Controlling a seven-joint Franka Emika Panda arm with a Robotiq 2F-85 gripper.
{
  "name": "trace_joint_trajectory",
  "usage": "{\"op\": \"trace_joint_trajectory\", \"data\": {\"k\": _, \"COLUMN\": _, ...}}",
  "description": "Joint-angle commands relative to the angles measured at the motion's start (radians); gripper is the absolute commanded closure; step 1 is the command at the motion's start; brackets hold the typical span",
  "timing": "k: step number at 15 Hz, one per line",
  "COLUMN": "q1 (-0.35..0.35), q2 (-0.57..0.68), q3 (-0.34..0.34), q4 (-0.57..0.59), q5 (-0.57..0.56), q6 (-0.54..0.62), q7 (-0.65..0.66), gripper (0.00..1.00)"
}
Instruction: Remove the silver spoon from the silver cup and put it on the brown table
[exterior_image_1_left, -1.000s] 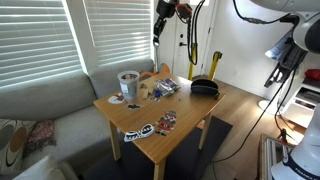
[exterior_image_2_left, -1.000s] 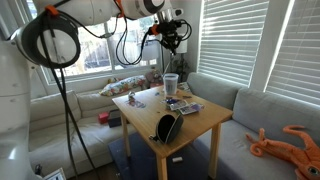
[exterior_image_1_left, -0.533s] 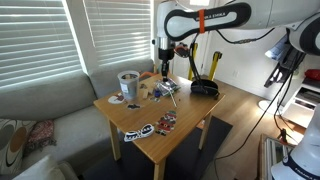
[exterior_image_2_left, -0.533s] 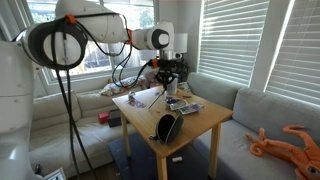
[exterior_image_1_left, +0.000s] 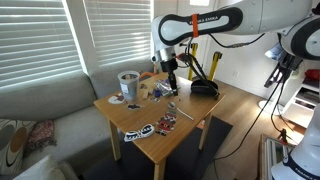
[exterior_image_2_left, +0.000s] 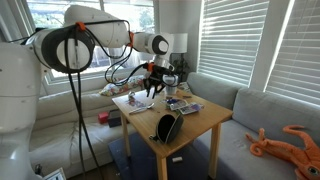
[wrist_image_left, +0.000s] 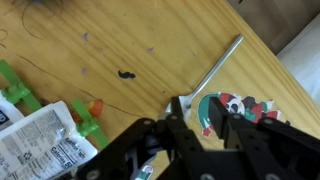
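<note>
Over the brown table (wrist_image_left: 110, 50) the gripper (wrist_image_left: 197, 112) hovers, the silver spoon (wrist_image_left: 215, 65) stretching across bare wood from its fingertips (jaws open); best to lift straight.

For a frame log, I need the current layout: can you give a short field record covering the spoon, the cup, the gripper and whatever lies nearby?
spoon: silver spoon lying flat on the brown table, not in the cup
cup: silver cup upright on the table, apart from the gripper
gripper: gripper above the table, fingertips near one end of the spoon; open
nearby: printed sticker next to the spoon; low black object on the table
</note>
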Motion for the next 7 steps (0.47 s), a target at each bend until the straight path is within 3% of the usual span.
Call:
{"op": "trace_joint_trajectory", "data": {"k": 1, "q1": -0.028, "q2": -0.043, "q3": -0.014, "q4": 0.039, "q5": 0.065, "q6": 0.018, "q7": -0.023, "gripper": 0.35}}
{"op": "trace_joint_trajectory", "data": {"k": 4, "q1": -0.022, "q2": -0.140, "q3": -0.009, "q4": -0.003, "q5": -0.015, "q6": 0.054, "q7": -0.166, "gripper": 0.13}}
{"op": "trace_joint_trajectory", "data": {"k": 5, "q1": -0.021, "q2": -0.060, "q3": -0.019, "q4": 0.049, "q5": 0.016, "q6": 0.035, "q7": -0.098, "gripper": 0.07}}
{"op": "trace_joint_trajectory", "data": {"k": 6, "q1": -0.021, "q2": -0.080, "q3": -0.020, "q4": 0.049, "q5": 0.015, "q6": 0.033, "q7": -0.108, "gripper": 0.26}}
{"op": "trace_joint_trajectory", "data": {"k": 7, "q1": -0.020, "q2": -0.087, "q3": -0.021, "q4": 0.049, "q5": 0.015, "q6": 0.032, "q7": -0.106, "gripper": 0.17}}
